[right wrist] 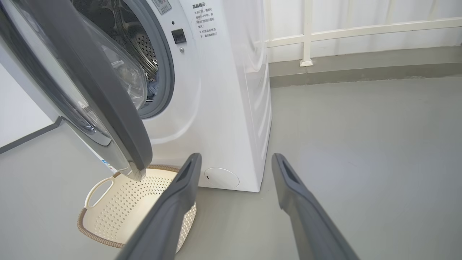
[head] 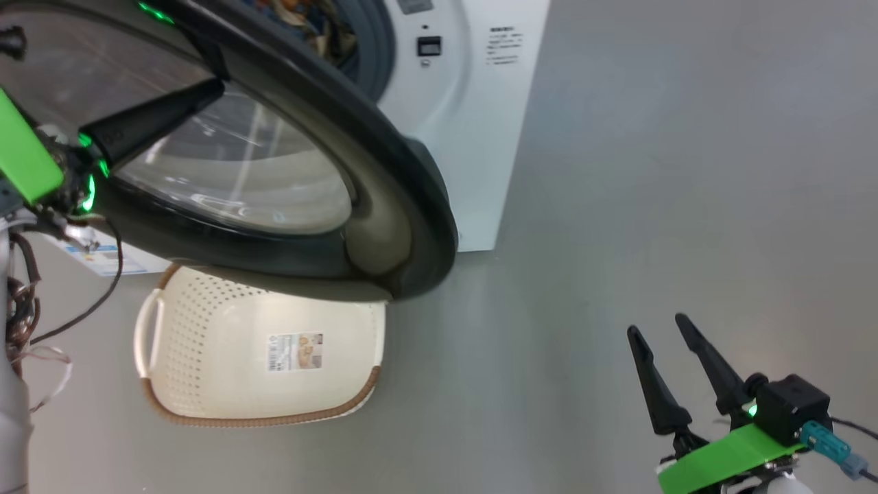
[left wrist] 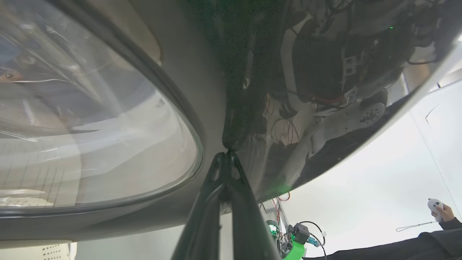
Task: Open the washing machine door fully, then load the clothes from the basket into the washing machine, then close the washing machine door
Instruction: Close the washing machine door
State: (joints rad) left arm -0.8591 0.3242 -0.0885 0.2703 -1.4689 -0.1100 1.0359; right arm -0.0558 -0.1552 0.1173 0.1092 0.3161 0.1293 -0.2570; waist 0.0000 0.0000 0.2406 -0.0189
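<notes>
One door [head: 411, 206], one basket [head: 219, 329] — one machine [head: 473, 137]

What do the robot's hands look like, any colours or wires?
Both the right gripper and left gripper have two long, tapering black fingers. Behind each sits a bright green bracket with small green lights. The right wrist carries a black box with a teal plug; dark loose cables hang by the left wrist.
</notes>
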